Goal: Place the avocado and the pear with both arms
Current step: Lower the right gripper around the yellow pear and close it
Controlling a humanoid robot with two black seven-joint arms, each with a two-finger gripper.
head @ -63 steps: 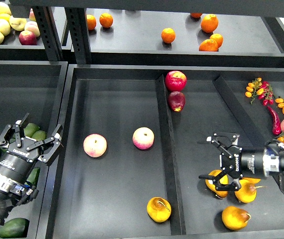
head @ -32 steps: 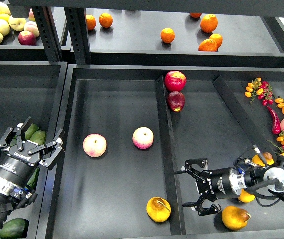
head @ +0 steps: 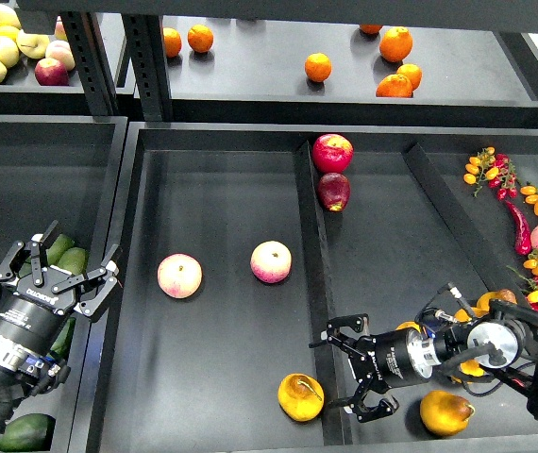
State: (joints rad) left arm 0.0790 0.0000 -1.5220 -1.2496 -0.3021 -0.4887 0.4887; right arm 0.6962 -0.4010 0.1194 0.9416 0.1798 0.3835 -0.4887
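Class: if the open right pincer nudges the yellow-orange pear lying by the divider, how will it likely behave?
The bruised yellow-orange pear looks rounded, so it probably rolls, unevenly. Its brown patch suggests soft flesh that squeezing may damage. The right pincer is open beside it.

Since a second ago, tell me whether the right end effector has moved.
Yes. The right end effector has swung left, toward the divider and the pear beyond it.

Left gripper and its arm cover most of 2 avocados. A third avocado is cut by the bottom edge. Right arm hides most of 2 pears. An orange lies half hidden beneath the top shelf rail.
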